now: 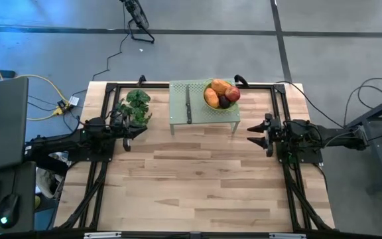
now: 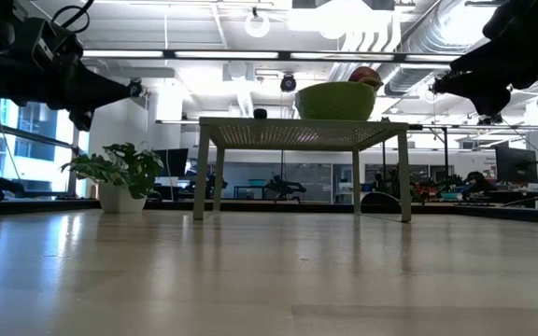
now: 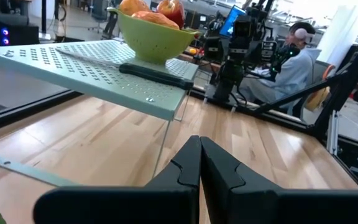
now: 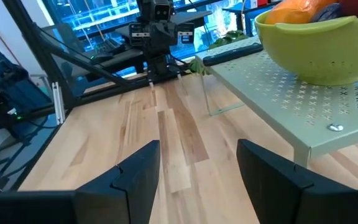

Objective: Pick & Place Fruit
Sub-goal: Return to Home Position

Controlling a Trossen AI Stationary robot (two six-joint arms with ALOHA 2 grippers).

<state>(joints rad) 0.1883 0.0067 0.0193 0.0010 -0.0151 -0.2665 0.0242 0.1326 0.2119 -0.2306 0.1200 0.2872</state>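
Left jaws pressed together, empty; right jaws half open, empty. Between them, nearer right: fruit heaped in green strainer bowl on shelf. Likely light, firm, smooth-skinned, rollable; grip across widest middle, from above.

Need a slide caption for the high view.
Fruit in a green bowl on the shelf, knife beside it; left tool and right tool wait alongside.

black-handled knife on green shelf, leafy plant beside it
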